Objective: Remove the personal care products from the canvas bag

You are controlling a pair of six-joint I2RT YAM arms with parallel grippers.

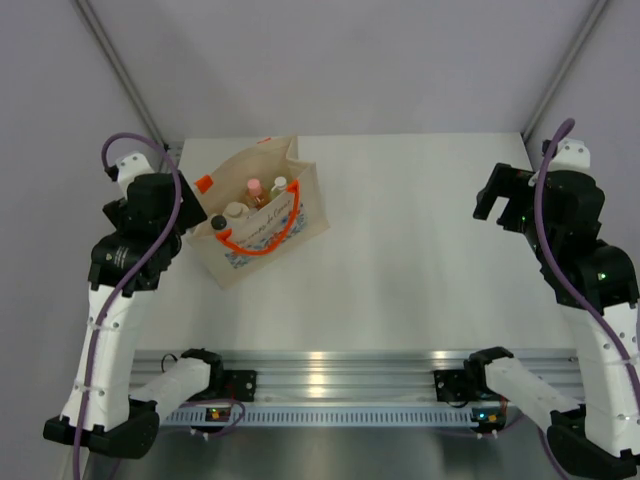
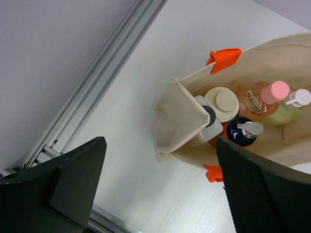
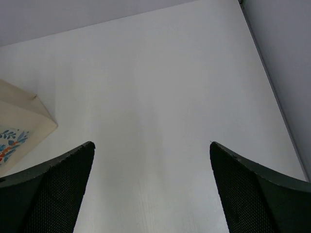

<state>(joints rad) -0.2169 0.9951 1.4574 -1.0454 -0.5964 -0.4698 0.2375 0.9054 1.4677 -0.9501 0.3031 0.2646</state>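
The canvas bag [image 1: 275, 228] stands open at the back left of the table, beige with orange handles and a blue print. All the bottles stand inside it: the cream squat one [image 2: 224, 102], the peach one with a pink cap [image 2: 272, 94], the yellow-green one with a white cap [image 2: 297, 103], the clear one with a dark cap [image 2: 210, 124] and the orange one with a dark-blue top [image 2: 241, 131]. My left gripper [image 2: 160, 141] is open and empty, just above the bag's left end [image 1: 183, 222]. My right gripper [image 3: 151, 144] is open and empty, far right [image 1: 492, 195].
An aluminium rail [image 1: 340, 372] runs along the table's near edge. Grey walls and a frame post [image 2: 97, 77] close in the back and the left side. A corner of the bag [image 3: 19, 128] shows in the right wrist view.
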